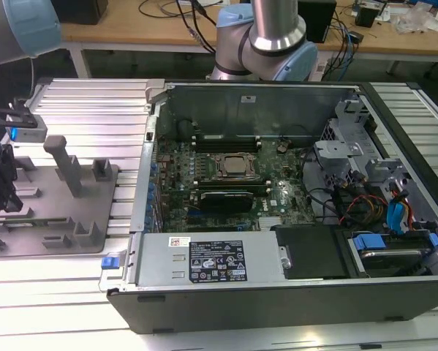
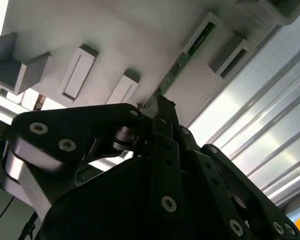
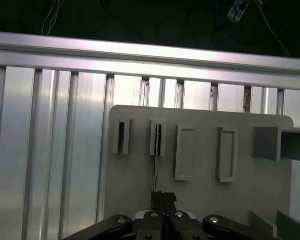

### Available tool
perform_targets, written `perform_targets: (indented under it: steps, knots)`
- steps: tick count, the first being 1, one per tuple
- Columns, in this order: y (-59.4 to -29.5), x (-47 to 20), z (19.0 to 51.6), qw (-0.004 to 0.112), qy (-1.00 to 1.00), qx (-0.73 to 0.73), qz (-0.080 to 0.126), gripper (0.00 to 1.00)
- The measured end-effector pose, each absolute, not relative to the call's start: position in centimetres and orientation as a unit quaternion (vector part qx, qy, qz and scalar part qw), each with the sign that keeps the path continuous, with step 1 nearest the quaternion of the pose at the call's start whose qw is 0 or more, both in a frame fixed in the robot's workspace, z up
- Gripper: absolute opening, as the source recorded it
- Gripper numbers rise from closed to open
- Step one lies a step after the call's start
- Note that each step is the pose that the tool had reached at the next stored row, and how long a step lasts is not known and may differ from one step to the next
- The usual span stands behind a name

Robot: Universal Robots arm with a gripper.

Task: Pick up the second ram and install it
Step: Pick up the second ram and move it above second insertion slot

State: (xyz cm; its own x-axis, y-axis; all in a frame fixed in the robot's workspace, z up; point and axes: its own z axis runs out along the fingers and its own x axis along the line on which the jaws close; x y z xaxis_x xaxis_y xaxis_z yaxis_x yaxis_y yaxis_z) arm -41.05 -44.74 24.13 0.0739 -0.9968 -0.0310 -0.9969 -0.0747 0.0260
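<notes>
End effector (image 3: 164, 197): black, fingers drawn nearly together, apparently pinching the near end of the second ram (image 3: 156, 155).
Second ram: thin green stick, stood on edge in a narrow slot of the grey fixture tray (image 3: 205, 200), likely so that both flat faces were offered to the fingers; not yet lifted clear of the slot.
Tray: lay on the ribbed aluminium counter (image 3: 49, 150), at the exterior view's left, just beside the open computer case (image 1: 240, 102).
Case: lay on its side, lid off, motherboard (image 1: 277, 197) facing up, presumably for reach from above.
</notes>
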Motion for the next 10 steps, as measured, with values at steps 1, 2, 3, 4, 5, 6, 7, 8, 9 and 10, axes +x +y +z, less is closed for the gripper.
perform_targets:
  steps: [1,2,3,4,5,6,7,8,9,10]
  knots:
    - [-44.7,-41.1,24.0,0.001,0.680,-0.733,0.020,0.08]
    - [-44.7,-41.3,23.8,0.001,0.680,-0.733,0.020,0.08]
    - [-44.8,-41.4,23.5,0.001,0.680,-0.733,0.020,0.08]
    - [-44.8,-41.4,23.3,0.001,0.680,-0.733,0.020,0.08]
    - [-44.8,-41.4,23.1,0.001,0.680,-0.733,0.020,0.08]
    - [-44.8,-41.4,23.0,0.001,0.680,-0.733,0.020,0.08]
    - [-44.8,-41.5,22.9,0.001,0.680,-0.733,0.020,0.08]
    - [-45.0,-41.5,22.7,0.001,0.680,-0.733,0.020,0.08]
    - [-45.1,-41.5,22.5,0.001,0.680,-0.733,0.020,0.08]
    - [-45.1,-41.5,22.5,0.001,0.680,-0.733,0.020,0.08]
